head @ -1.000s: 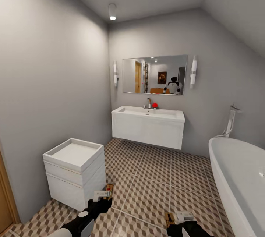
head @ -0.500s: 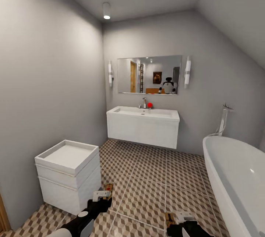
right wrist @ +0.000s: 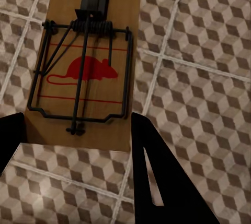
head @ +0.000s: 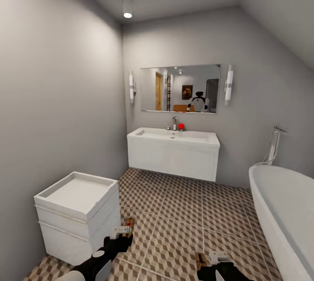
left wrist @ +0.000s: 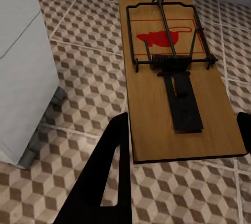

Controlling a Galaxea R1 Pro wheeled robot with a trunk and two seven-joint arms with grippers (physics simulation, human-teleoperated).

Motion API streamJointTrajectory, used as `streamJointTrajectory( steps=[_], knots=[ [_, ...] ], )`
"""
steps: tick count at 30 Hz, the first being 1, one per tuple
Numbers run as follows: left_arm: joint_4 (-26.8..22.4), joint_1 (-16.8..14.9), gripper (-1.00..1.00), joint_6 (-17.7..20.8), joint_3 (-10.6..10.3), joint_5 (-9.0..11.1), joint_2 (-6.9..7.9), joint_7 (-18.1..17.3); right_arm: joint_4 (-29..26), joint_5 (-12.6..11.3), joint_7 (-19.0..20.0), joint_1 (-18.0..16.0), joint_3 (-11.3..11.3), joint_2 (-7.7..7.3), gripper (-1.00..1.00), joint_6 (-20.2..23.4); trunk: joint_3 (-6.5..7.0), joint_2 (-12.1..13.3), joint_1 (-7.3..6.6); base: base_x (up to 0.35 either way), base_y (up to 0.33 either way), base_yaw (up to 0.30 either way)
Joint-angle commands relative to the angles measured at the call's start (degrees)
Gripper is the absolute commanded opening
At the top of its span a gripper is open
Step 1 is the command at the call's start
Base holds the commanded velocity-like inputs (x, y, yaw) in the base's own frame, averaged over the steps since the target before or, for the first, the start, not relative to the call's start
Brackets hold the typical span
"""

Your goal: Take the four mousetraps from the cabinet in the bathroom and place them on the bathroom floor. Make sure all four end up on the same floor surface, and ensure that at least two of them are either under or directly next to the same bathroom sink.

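Carrying one mousetrap in each gripper above the bathroom floor [head: 183, 211].
Left gripper [head: 123, 231] pinches a mousetrap [left wrist: 175, 78]; right gripper [head: 208, 260] pinches another mousetrap [right wrist: 89, 72], both arms low, extended forward.

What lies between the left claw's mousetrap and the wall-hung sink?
In the head view, only patterned bathroom floor lies between the left claw, shut on a mousetrap, and the sink.

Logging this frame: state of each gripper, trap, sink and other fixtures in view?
Left gripper: shut on a mousetrap.
Left mousetrap: held above the floor, wire bar set.
Right gripper: shut on a mousetrap.
Right mousetrap: held above the floor.
Sink: drawer closed.
Ceiling light: on.
Bathtub: empty.
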Motion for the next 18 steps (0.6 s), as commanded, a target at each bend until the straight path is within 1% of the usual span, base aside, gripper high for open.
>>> streamJointTrajectory(
  steps=[1,6,18],
  knots=[
    [0.07,-0.05,-1.00,-0.22,-0.46,0.51,0.02,0.01,-0.11,0.08,0.20,-0.02,-0.43,0.05,-1.00,0.35,-0.06,-0.04,0.02,0.162,0.074,-0.102],
    [0.07,-0.05,-1.00,-0.28,-0.49,0.51,0.00,0.01,-0.08,0.08,0.04,-0.02,-0.49,0.17,-1.00,0.49,0.10,-0.04,0.02,0.061,0.028,-0.181],
    [0.07,-0.05,-1.00,-0.29,-0.43,0.58,0.00,0.10,-0.08,0.05,-0.14,-0.02,-0.50,0.05,-1.00,0.51,0.57,-0.04,0.02,0.003,0.002,-0.227]
  ],
)
